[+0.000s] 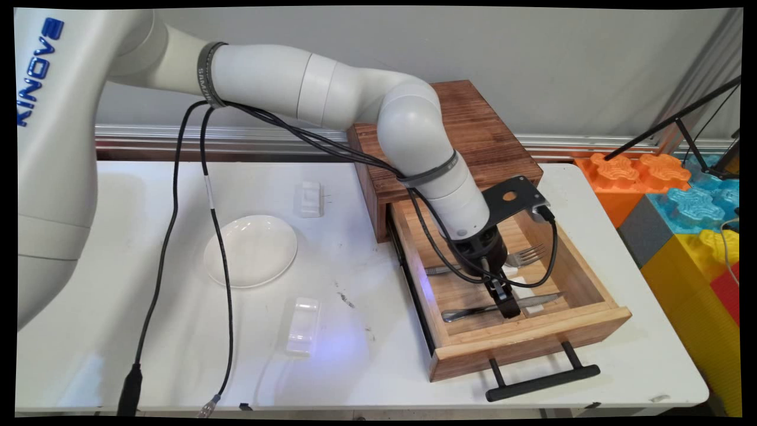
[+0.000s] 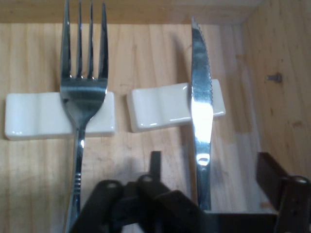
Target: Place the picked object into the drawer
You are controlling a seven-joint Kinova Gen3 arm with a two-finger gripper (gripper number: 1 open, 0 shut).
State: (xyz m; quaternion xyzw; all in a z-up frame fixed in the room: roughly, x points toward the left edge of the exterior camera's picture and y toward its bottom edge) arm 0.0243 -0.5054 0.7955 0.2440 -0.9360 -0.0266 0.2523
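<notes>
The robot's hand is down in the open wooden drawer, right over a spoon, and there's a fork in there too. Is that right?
Almost. It is not a spoon: the gripper is over a knife with a toothed edge, lying across a small white rest. The hand view shows it plainly. The rest holds: the wooden drawer is open, and a fork lies in it on its own white rest.

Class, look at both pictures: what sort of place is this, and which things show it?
Probably a robotics lab staged as a dining setting: a white robot arm reaches into an open wooden drawer holding a metal fork and serrated knife; a round white plate lies nearby.
</notes>
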